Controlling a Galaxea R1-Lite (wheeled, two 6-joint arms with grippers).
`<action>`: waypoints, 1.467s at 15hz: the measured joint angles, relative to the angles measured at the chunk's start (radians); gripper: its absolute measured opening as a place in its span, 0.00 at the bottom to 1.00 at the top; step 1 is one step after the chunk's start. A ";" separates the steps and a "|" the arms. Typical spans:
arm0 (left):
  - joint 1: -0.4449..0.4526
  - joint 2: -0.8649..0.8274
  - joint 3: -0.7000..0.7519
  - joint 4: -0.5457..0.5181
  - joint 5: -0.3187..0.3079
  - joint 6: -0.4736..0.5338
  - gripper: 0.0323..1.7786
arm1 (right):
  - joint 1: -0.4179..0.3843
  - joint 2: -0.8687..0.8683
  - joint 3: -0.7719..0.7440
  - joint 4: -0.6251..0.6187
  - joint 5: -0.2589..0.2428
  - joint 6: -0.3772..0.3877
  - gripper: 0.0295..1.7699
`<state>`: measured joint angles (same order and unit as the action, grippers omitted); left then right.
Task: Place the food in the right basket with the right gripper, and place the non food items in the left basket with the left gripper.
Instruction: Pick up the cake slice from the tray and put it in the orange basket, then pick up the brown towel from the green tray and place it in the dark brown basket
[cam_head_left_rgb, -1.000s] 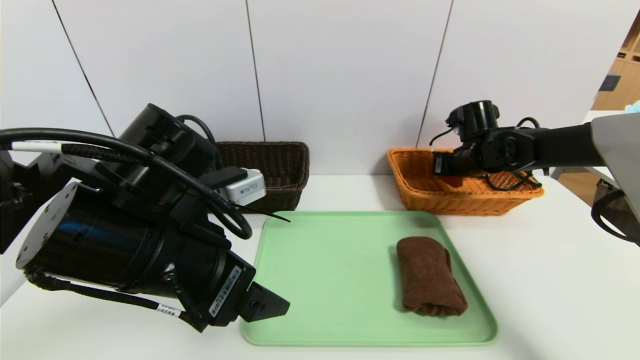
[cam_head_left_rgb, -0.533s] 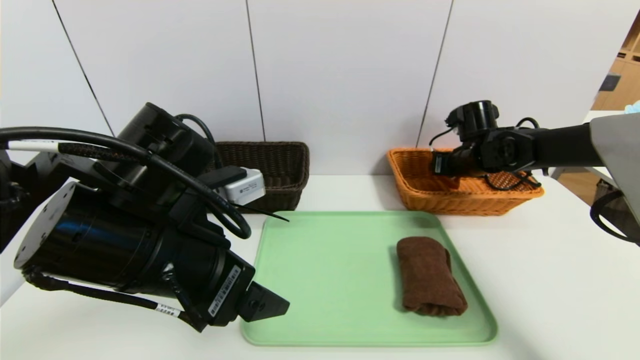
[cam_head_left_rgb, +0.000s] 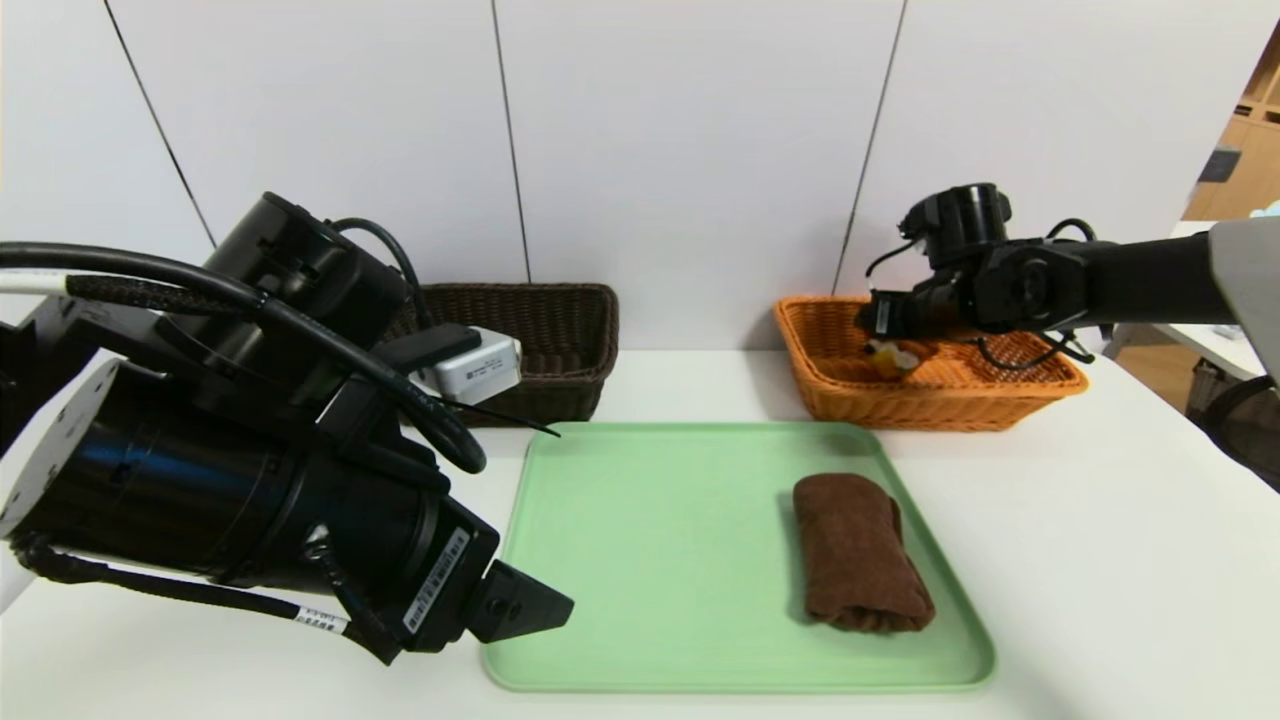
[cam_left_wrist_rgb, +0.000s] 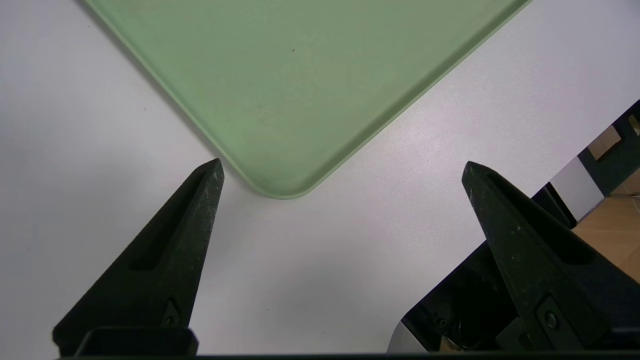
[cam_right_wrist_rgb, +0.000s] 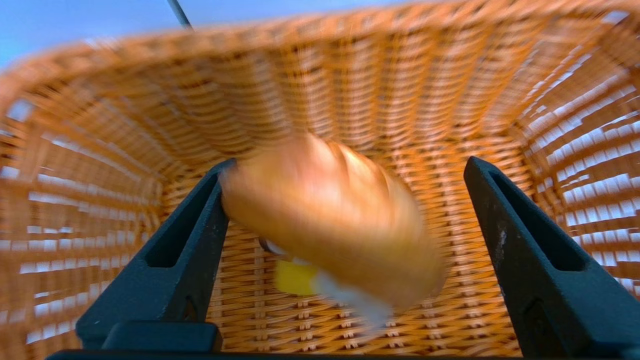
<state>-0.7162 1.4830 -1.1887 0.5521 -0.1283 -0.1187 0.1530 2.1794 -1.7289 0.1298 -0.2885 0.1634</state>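
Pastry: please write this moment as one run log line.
right gripper: open | pastry: dropping into orange basket | towel: on tray

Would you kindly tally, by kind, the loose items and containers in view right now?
Baskets: 2, dark brown basket, orange-tan basket
Trays: 1, green tray
Towels: 1, brown towel
Toy pastries: 1, orange pastry
Partly hidden items: at least 1, yellow and white
Total: at least 6

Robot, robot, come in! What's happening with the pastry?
Right gripper jaws open over orange basket. Pastry loose inside it. Left gripper open, empty, beside the tray. Towel waits there.
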 joint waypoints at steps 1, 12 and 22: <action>0.000 -0.005 0.000 0.000 0.000 0.000 0.95 | 0.001 -0.021 -0.001 0.003 0.000 0.000 0.89; -0.024 -0.046 0.008 -0.005 0.001 0.000 0.95 | -0.020 -0.277 0.044 0.216 0.005 0.022 0.95; -0.200 0.145 -0.108 -0.184 0.051 -0.054 0.95 | 0.014 -0.729 0.625 0.259 0.096 0.026 0.96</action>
<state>-0.9164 1.6283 -1.2964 0.3685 -0.0774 -0.1730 0.1672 1.4500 -1.1040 0.3891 -0.1928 0.1894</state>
